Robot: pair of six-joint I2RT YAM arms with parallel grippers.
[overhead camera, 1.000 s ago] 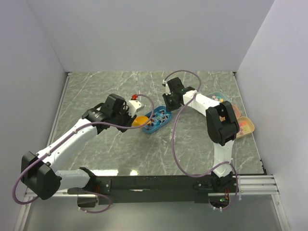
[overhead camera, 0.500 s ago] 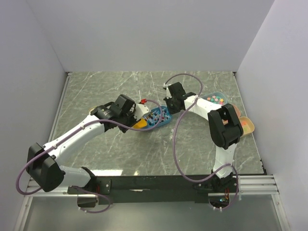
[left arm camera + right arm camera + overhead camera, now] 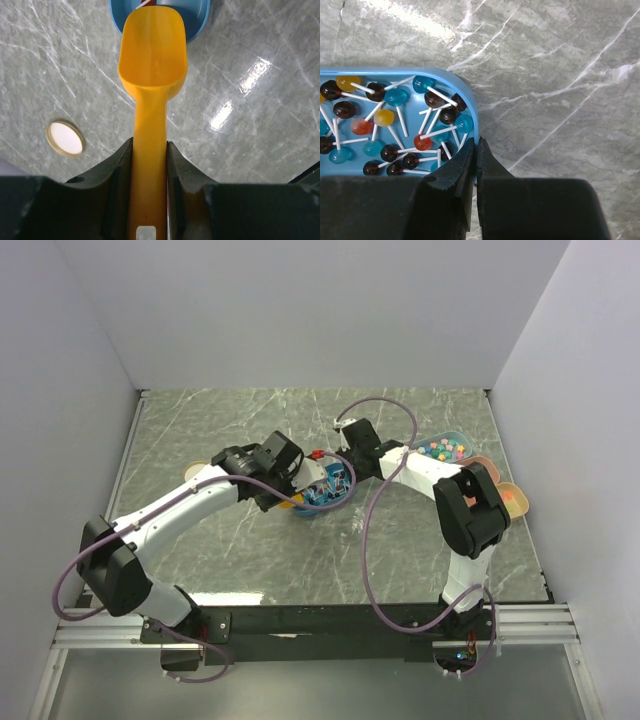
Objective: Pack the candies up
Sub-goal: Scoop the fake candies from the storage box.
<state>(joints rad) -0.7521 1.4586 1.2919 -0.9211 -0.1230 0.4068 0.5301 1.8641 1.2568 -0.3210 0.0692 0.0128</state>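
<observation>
Left wrist view, nearest first: the left gripper (image 3: 150,152) is clamped on the flat handle of an orange scoop (image 3: 152,55), one finger on each side. The scoop's long axis runs straight ahead out of the jaws, and its bowl faces up and is empty. The bowl's front lip overlaps the near rim of the blue tray (image 3: 200,15) at the far edge of this view, so what it needs lies dead ahead along that same axis, not off to either side; whether lip and rim touch cannot be told. A small pale round disc (image 3: 65,138) lies on the marbled table (image 3: 260,130) left of the handle, apart from it. In the right wrist view the right gripper (image 3: 475,156) has its fingers pressed together on the tray's rim at one rounded end. The candies (image 3: 395,130) are small blue, dark, red and amber balls on white sticks, lying loose inside the tray ahead and to the left of that pinch. In the top external view the tray sits mid-table between the arms, with the scoop at its left side and the right gripper at its far right end. The left arm is the one placed to gather, and I judge the coming move to be a push forward along the handle's line into the pile. Farther right, a tray of pastel sweets (image 3: 447,447) stands well apart
</observation>
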